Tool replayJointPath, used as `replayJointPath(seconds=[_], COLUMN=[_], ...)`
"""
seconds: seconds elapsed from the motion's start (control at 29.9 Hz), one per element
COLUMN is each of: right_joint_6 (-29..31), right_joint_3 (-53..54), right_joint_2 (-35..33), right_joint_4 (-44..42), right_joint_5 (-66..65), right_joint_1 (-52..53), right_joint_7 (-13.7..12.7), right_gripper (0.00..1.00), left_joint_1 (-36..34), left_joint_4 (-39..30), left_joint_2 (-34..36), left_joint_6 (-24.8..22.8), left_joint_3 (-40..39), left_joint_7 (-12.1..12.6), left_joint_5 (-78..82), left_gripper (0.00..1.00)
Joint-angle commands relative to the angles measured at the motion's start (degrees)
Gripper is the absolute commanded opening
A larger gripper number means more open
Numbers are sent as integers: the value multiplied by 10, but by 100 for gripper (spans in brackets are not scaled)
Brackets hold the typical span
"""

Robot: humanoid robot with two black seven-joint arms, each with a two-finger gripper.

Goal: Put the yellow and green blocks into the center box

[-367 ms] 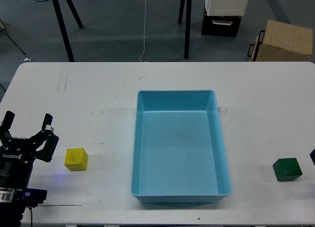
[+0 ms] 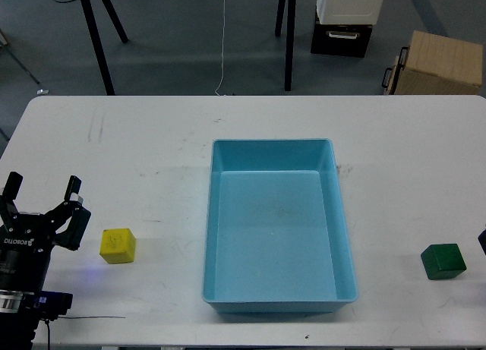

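A yellow block lies on the white table at the front left. A green block lies at the front right. The light blue box stands in the middle and holds nothing. My left gripper is open and empty, just left of the yellow block, fingers apart and pointing up the view. Only a dark sliver of my right arm shows at the right edge, close to the green block; its gripper is out of view.
Beyond the table's far edge stand black stand legs, a black case with a white box and a wooden cabinet on the floor.
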Motion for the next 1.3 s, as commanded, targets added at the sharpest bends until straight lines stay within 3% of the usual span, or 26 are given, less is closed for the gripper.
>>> replayJointPath(seconds=[0.0, 0.57, 0.8, 0.93, 1.04, 1.14, 1.27], right_joint_6=[0, 0, 0, 0, 0, -13, -33], right_joint_3=[1, 4, 39, 39, 31, 14, -39], right_joint_2=[0, -5, -29, -66, -115, -197, -335], right_joint_4=[0, -2, -3, -6, -6, -9, -23], right_joint_5=[0, -3, -108, -124, -126, -130, -168], right_joint_1=[0, 1, 12, 27, 40, 60, 132], right_joint_7=[0, 0, -11, -17, -46, -73, -89], right_gripper=[100, 100, 100, 100, 100, 100, 100], left_joint_1=[0, -2, -3, -6, -9, -21, -29], left_joint_4=[0, 0, 1, 2, 2, 5, 9], left_joint_2=[0, 0, -1, -2, -4, -15, -16], left_joint_6=[0, 0, 0, 0, 0, 0, 0], left_joint_3=[0, 0, 1, 1, 2, 2, 2], left_joint_7=[0, 0, -1, -1, -2, -1, 0], left_joint_5=[0, 0, -1, -1, 0, -1, -1], left_gripper=[100, 100, 100, 100, 100, 100, 100])
